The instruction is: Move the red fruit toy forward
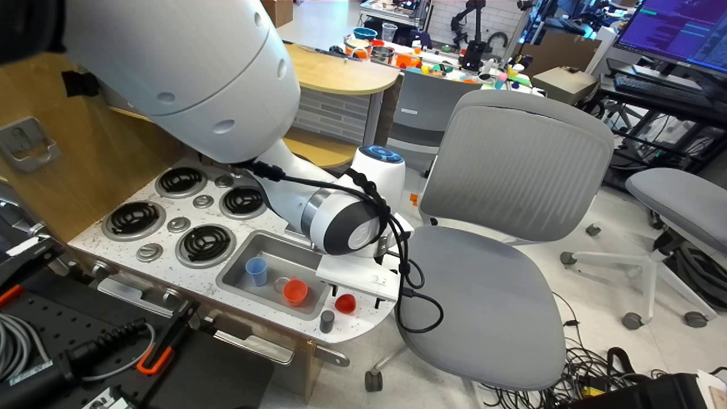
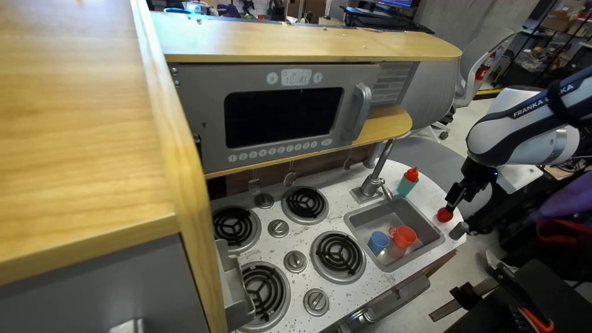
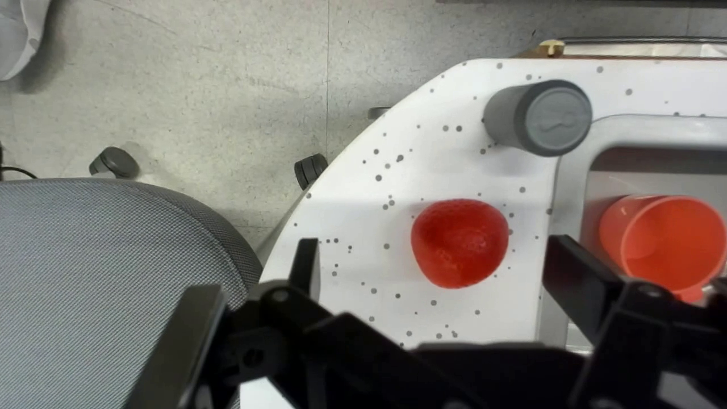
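The red fruit toy [image 3: 460, 243] is rounded and lies on the white speckled counter [image 3: 363, 309], between the sink and the counter's curved end. It shows in both exterior views [image 1: 345, 303] [image 2: 444, 215]. My gripper [image 3: 433, 250] is open, with its fingers wide apart. In the wrist view the toy appears between the two fingers, nearer the right one, with gaps on both sides. In an exterior view the gripper [image 2: 451, 203] hangs tilted just above the toy. I cannot tell how much height separates the fingertips from it.
A grey cylinder [image 3: 539, 118] stands near the toy at the counter's edge. The sink [image 2: 354, 219] beside it holds a red-orange cup [image 2: 404, 236] and a blue cup [image 2: 378, 242]. A teal bottle [image 2: 406, 186] and faucet [image 2: 371, 185] stand behind. A grey chair [image 3: 113, 284] adjoins the curved end.
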Robot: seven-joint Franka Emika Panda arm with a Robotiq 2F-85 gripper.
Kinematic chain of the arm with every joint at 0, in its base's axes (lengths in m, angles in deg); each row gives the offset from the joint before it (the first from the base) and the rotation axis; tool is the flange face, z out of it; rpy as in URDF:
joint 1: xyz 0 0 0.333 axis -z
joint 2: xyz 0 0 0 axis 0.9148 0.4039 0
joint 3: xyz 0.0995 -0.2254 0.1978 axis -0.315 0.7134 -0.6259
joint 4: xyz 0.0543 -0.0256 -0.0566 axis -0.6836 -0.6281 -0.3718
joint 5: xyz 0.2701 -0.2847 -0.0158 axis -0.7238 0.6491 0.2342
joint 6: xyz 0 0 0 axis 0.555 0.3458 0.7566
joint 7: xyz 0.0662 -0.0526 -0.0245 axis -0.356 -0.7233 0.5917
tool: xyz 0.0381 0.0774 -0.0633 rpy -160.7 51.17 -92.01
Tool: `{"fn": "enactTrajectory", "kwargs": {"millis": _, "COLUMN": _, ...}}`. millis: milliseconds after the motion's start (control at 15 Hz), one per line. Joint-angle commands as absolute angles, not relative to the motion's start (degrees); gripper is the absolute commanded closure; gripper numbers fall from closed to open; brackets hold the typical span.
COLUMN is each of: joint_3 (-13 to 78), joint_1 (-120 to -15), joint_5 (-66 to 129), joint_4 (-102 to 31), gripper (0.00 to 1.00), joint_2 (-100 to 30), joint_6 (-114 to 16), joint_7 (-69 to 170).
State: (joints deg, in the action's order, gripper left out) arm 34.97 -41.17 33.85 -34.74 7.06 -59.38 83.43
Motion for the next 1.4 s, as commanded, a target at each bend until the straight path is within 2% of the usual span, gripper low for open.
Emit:
{"fn": "enactTrajectory", "kwargs": {"millis": 0, "joint_3": 34.73, "joint_1": -41.55, "joint_5": 35.09, "joint_4": -30.71, "gripper": 0.0, "joint_2": 10.53, "joint_6": -57.21, "joint_7": 82.83}}
{"fn": "enactTrajectory", "kwargs": {"millis": 400, "joint_3": 35.26, "joint_1": -43.05, "joint_5": 35.74, "joint_4": -27.94, "gripper": 0.0, "joint_2": 14.11, "joint_6": -56.89, "joint_7": 82.06}}
{"fn": "enactTrajectory", "kwargs": {"millis": 467, "joint_3": 35.24, "joint_1": -43.19, "joint_5": 35.69, "joint_4": -27.35, "gripper": 0.25, "joint_2": 14.63, "joint_6": -56.85, "joint_7": 81.91}}
{"fn": "enactTrajectory", "kwargs": {"millis": 533, "joint_3": 35.25, "joint_1": -43.41, "joint_5": 35.73, "joint_4": -26.96, "gripper": 0.26, "joint_2": 14.9, "joint_6": -56.75, "joint_7": 81.77}}
{"fn": "enactTrajectory", "kwargs": {"millis": 600, "joint_3": 35.11, "joint_1": -43.43, "joint_5": 35.64, "joint_4": -26.63, "gripper": 0.32, "joint_2": 15.04, "joint_6": -56.55, "joint_7": 81.76}}
{"fn": "enactTrajectory", "kwargs": {"millis": 933, "joint_3": 34.01, "joint_1": -42.53, "joint_5": 34.42, "joint_4": -30.06, "gripper": 0.72, "joint_2": 11.62, "joint_6": -54.7, "joint_7": 81.71}}
{"fn": "enactTrajectory", "kwargs": {"millis": 1333, "joint_3": 32.07, "joint_1": -40.91, "joint_5": 32.51, "joint_4": -34.98, "gripper": 0.72, "joint_2": 5.48, "joint_6": -56.8, "joint_7": 82.13}}
